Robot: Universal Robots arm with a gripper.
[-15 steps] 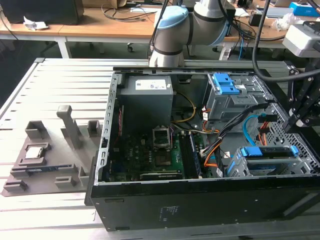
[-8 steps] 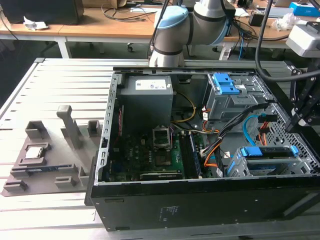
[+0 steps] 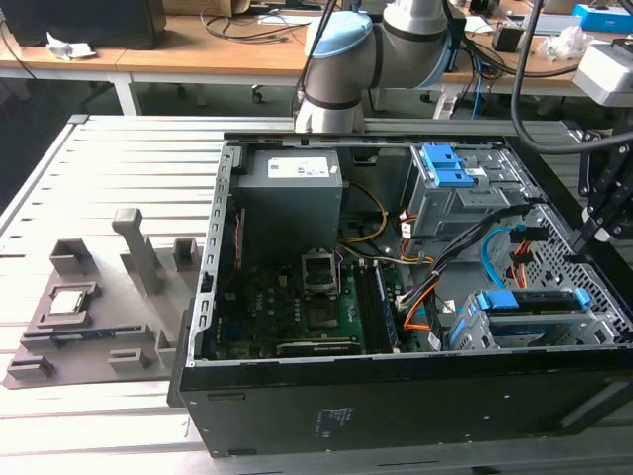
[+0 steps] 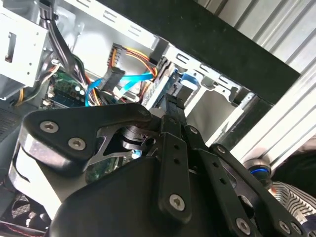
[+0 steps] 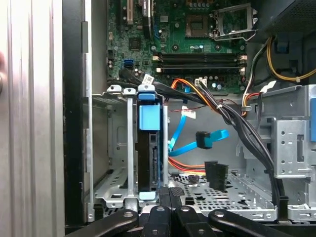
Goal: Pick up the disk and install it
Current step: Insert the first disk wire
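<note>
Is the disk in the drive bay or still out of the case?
In. The disk sits slotted in the metal bay inside the case; whether fully seated, cannot tell.

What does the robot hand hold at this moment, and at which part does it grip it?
Nothing: the hand is shut with nothing in it, and the disk sits in its metal cage.
</note>
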